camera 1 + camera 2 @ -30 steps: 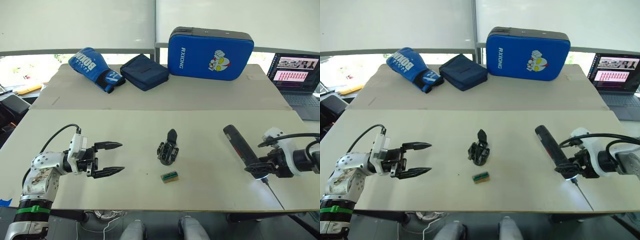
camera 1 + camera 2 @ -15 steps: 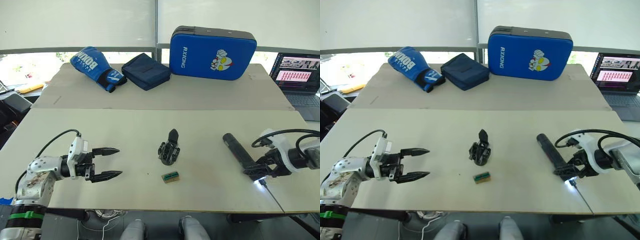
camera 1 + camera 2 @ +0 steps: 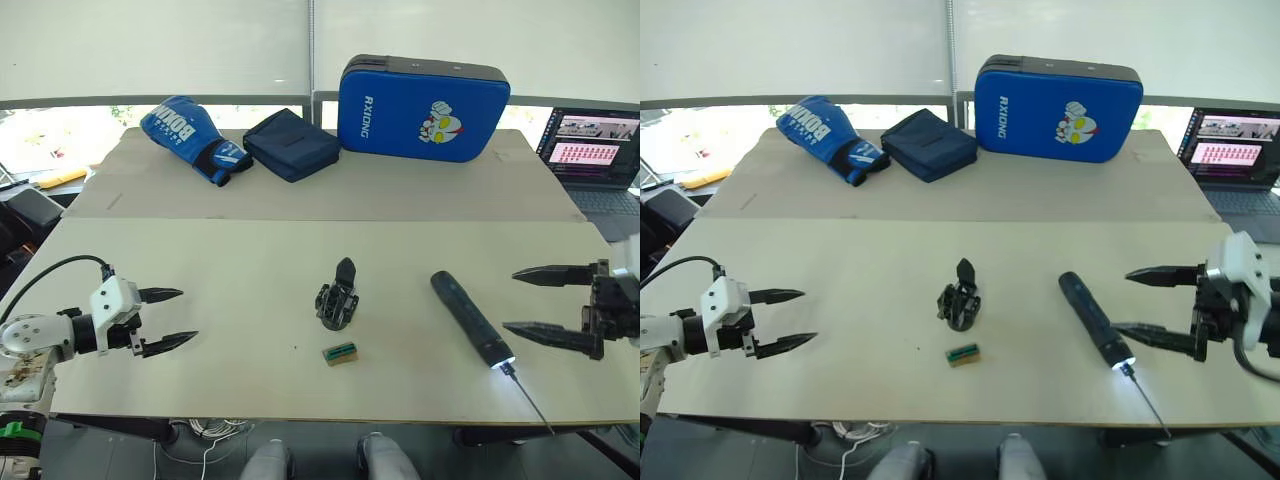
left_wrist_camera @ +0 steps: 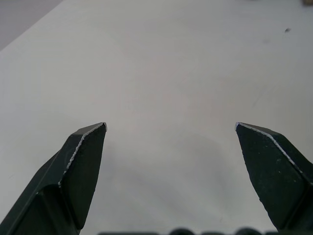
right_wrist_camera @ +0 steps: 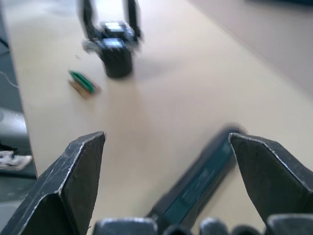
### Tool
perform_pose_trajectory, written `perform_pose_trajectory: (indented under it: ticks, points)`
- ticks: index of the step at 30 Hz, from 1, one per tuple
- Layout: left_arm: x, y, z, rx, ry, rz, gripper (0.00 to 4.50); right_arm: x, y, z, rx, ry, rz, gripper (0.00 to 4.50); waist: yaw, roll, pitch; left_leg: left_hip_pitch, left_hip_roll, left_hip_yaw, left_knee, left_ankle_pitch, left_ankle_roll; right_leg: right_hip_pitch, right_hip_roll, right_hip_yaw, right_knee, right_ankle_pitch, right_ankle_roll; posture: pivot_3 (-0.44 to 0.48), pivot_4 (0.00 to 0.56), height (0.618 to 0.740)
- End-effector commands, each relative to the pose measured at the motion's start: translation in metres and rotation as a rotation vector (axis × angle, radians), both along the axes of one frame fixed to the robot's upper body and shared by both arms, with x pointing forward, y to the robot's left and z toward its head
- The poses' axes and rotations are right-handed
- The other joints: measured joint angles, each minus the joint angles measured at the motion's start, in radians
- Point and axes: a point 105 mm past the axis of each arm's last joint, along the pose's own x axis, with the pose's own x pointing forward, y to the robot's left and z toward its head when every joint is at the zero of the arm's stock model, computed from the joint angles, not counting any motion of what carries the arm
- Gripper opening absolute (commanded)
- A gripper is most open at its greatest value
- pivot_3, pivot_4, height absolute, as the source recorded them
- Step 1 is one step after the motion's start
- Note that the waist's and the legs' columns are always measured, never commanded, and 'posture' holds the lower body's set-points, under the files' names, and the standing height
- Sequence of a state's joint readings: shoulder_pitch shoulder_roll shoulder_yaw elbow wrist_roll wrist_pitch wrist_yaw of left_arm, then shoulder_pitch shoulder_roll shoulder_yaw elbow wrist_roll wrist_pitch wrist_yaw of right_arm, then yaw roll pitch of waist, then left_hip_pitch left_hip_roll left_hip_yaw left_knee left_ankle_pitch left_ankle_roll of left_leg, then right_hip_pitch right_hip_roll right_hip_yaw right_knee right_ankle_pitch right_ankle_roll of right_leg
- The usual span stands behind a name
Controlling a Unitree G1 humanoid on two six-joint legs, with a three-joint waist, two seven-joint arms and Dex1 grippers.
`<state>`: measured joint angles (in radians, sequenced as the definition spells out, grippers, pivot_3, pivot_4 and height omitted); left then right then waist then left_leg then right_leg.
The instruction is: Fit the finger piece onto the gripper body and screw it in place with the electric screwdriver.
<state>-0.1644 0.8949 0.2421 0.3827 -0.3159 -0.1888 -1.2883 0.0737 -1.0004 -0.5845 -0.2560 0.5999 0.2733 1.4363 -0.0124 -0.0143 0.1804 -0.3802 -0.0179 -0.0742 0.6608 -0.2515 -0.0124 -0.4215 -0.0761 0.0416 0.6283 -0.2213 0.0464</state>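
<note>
The gripper body [image 3: 338, 300] stands upright in the middle of the table. In the right wrist view two black uprights rise from the gripper body [image 5: 113, 46]; I cannot tell whether one is the finger piece. The electric screwdriver [image 3: 470, 318] lies flat on the table right of the body, tip light lit, its thin bit pointing at the front edge. My right gripper [image 3: 510, 299] is open just right of the screwdriver and apart from it. My left gripper [image 3: 188, 315] is open and empty over bare table at the far left.
A small green and tan block [image 3: 341, 353] lies just in front of the gripper body. On the rear table are a blue boxing glove [image 3: 190, 135], a dark pouch [image 3: 290, 143] and a blue pad [image 3: 422, 105]. A laptop [image 3: 592, 150] sits at the far right.
My right gripper has let go of the electric screwdriver, opened and drawn back to the right; the tool now lies on the table. My left gripper has drawn back to the left.
</note>
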Motion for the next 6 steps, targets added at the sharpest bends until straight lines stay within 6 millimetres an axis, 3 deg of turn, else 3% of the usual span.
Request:
perform_pose_trajectory:
  ticks: [1,6]
  points:
    - [0.007,0.008,0.016,0.024,-0.11,0.031,4.5,-0.02,0.014,-0.002,-0.023,-0.11,0.095,4.46,0.006,-0.002,0.0,0.0,0.0,0.0,0.0,0.0,0.0,0.0,0.0,0.0,0.0,0.0,0.0,0.0,0.15,0.74]
    - [0.008,0.003,0.016,0.01,-0.135,0.02,4.5,-0.021,0.014,-0.017,-0.017,-0.128,0.057,4.46,0.003,-0.003,0.0,0.0,-0.001,0.0,0.001,0.0,0.0,0.0,-0.001,0.001,0.001,0.001,0.0,0.0,0.15,0.74]
